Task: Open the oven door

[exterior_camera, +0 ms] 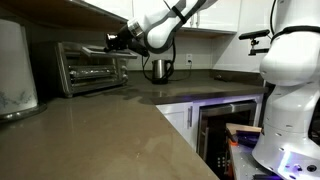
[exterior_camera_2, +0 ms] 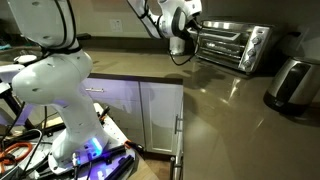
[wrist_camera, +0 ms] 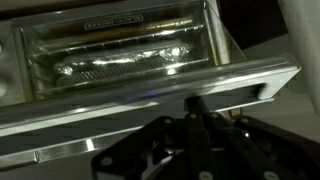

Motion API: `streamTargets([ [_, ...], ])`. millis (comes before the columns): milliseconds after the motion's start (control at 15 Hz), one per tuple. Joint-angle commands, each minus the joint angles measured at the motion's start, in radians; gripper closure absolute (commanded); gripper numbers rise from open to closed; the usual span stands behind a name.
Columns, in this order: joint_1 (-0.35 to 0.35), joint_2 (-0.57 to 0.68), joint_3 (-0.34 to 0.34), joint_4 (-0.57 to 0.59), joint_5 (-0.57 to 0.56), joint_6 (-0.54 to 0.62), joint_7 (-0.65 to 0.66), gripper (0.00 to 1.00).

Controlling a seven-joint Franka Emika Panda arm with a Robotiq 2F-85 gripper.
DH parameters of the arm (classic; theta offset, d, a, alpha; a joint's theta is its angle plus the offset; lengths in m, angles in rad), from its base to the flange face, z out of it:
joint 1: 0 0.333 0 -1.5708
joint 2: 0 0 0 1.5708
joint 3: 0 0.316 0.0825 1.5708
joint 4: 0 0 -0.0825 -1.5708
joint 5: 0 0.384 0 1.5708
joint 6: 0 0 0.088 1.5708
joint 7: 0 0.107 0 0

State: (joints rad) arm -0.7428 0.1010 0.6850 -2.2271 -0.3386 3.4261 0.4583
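The small stainless toaster oven stands at the back of the counter in both exterior views (exterior_camera: 92, 66) (exterior_camera_2: 235, 45). Its oven door (wrist_camera: 120, 55) fills the wrist view, with the heating rods showing through the glass and the silver bar handle (wrist_camera: 100, 125) running across below it. My gripper (wrist_camera: 194, 102) sits at the door's top edge in both exterior views (exterior_camera: 118, 42) (exterior_camera_2: 190, 38). Its dark fingers are drawn together, with their tips against the handle bar. The door looks tipped slightly outward, but I cannot tell by how much.
A metal kettle (exterior_camera: 160, 68) stands right of the oven. A dark built-in appliance with bluish light (exterior_camera: 225, 125) sits under the counter. A silver appliance (exterior_camera_2: 292, 82) stands on the counter beside the oven. Upper cabinets (exterior_camera: 210, 14) hang close above. The white robot base (exterior_camera: 294, 154) stands beside the counter.
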Motion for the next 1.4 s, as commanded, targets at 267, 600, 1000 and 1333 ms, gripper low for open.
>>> streamTargets([
  [267,0.001,-0.121,0.005,-0.128,0.024,-0.023,0.059,1.00],
  [600,0.007,-0.177,0.010,-0.182,0.016,-0.030,0.119,1.00],
  [1000,0.212,-0.223,-0.170,-0.244,0.161,-0.009,0.013,1.00],
  [1333,0.083,-0.326,-0.101,-0.184,0.191,0.035,-0.062,1.00],
])
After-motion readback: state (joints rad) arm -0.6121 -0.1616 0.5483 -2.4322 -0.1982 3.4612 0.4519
